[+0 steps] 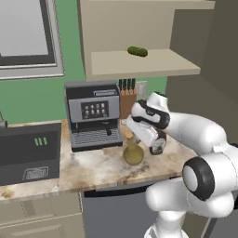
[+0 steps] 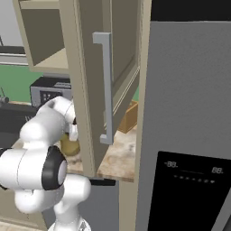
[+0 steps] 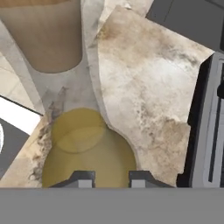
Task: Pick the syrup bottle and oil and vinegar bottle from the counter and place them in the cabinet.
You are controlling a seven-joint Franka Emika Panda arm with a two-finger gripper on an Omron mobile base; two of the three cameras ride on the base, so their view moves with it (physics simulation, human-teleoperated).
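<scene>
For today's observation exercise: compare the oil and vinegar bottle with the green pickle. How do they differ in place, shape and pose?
Place: the oil and vinegar bottle stands on the counter under the gripper; the pickle lies on the cabinet shelf.
Shape: the bottle has a round belly and narrow neck; the pickle is a short oblong.
Pose: the bottle is upright, the pickle on its side.
Both are greenish.

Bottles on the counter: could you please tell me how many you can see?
1: the oil and vinegar bottle stands on the counter to the right of the coffee machine, under the gripper. Others may be hidden behind the arm.
</scene>
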